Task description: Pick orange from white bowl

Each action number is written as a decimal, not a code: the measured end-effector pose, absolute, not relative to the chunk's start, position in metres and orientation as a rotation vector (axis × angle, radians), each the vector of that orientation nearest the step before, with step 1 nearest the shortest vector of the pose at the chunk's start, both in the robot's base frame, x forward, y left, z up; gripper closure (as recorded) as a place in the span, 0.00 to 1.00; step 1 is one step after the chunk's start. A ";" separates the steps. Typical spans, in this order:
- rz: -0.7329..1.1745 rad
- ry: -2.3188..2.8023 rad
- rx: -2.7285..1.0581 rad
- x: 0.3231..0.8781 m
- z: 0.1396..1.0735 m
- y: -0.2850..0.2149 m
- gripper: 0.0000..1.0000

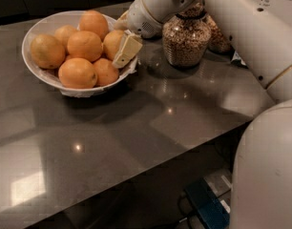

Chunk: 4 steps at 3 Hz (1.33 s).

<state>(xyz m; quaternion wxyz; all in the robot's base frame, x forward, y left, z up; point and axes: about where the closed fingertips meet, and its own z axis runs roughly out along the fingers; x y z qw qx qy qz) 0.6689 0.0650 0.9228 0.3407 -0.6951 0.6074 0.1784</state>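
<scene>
On the dark desk (151, 123), toward the far left, sits the white bowl (35, 31), heaped with fruit. At its right rim the orange (110, 41) rests against the pincer (122, 46); whether it is grasping cannot be told. Farther right stands a cereal jar (186, 42).
</scene>
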 end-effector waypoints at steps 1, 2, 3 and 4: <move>0.469 1.591 -1.826 0.673 0.912 0.070 0.21; 0.471 1.600 -1.841 0.678 0.904 0.075 0.22; 0.472 1.604 -1.847 0.680 0.900 0.077 0.41; 0.472 1.604 -1.847 0.680 0.900 0.077 0.65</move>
